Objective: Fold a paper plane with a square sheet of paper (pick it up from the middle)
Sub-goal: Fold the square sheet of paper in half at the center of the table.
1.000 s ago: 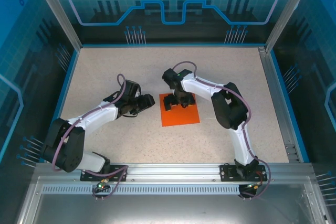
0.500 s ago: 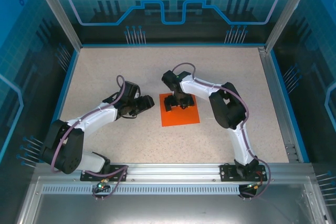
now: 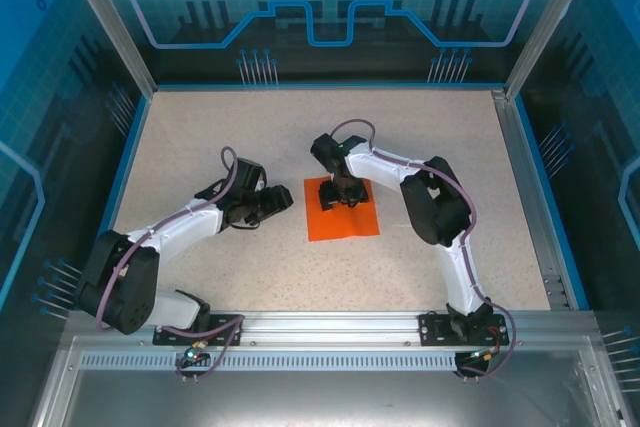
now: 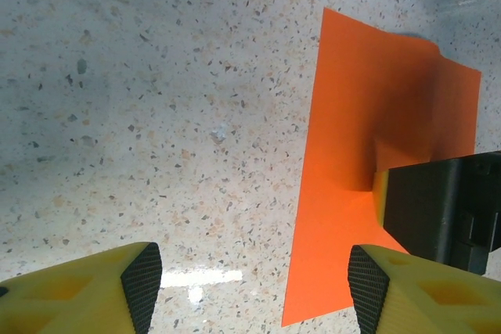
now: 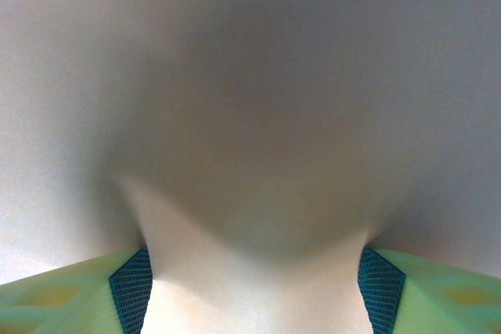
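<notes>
We log: paper (image 3: 345, 225) on table (image 3: 240, 137) | right gripper (image 3: 338, 198) on it, spread, paper humping between its jaws | left gripper (image 4: 246, 271) at paper's 9 o'clock, spread, empty.

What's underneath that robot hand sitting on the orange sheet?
The square sheet of paper lies under the right hand, bulging up beside its finger. The patch directly beneath the hand is covered, and so is the table under the sheet.
</notes>
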